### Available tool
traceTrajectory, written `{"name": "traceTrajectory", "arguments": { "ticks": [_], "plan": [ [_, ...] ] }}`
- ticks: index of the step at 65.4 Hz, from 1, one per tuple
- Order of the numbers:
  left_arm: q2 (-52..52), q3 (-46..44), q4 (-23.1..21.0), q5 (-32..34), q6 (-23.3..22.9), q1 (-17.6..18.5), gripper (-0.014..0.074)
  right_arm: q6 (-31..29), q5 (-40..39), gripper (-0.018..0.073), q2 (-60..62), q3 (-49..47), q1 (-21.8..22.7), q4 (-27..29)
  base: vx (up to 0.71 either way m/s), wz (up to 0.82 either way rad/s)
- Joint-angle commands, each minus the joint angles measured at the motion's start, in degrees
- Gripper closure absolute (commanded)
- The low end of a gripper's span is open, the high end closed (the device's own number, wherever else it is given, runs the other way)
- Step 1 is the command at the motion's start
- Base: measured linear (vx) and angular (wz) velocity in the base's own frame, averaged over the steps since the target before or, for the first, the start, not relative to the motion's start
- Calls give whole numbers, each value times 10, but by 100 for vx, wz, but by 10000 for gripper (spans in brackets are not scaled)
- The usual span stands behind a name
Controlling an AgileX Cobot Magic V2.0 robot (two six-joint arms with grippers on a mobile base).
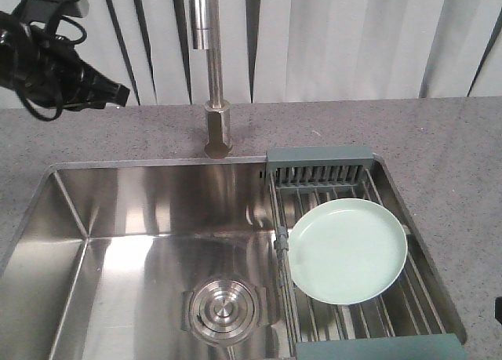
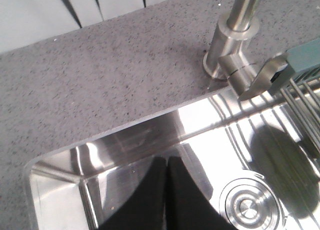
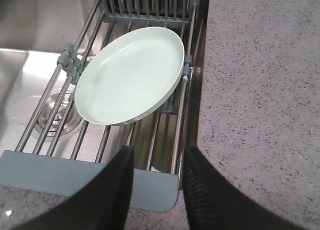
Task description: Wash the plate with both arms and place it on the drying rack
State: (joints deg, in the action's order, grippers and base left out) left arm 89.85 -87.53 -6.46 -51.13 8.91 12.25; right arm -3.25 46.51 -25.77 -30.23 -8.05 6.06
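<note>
The pale mint-green plate lies flat on the drying rack, which spans the right end of the sink. The right wrist view shows the same plate on the rack's steel rods. My right gripper hovers open off to the near right of the rack, well away from the plate, with nothing between its fingers. My left arm hangs high at the far left, over the counter. My left gripper is shut and empty above the sink's back left corner.
A steel faucet rises from the counter behind the sink. The round drain sits in the basin floor. Grey speckled countertop surrounds the sink on all sides.
</note>
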Motion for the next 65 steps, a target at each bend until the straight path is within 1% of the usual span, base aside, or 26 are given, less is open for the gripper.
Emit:
{"name": "traceTrajectory", "arguments": {
  "ticks": [1,5,12,19,27,42,65],
  "plan": [
    [-72,51,13,80,-24,-1,603,-4,-35,320,-3,-15,2,0,0,0],
    [-102,106,15,108,-37,-10,603,-4,-35,320,-3,-15,2,0,0,0],
    [-147,180,15,133,-60,-34,603,-4,-35,320,-3,-15,2,0,0,0],
    [-194,247,15,140,-61,-58,603,-4,-35,320,-3,-15,2,0,0,0],
    [-249,317,15,143,-61,-72,603,-4,-35,320,-3,-15,2,0,0,0],
    [-371,420,15,153,-59,-74,603,-4,-34,320,-3,-15,2,1,0,0],
    [-570,511,15,136,-59,-74,603,-4,-33,320,-3,-15,2,1,0,0]
  ]
}}
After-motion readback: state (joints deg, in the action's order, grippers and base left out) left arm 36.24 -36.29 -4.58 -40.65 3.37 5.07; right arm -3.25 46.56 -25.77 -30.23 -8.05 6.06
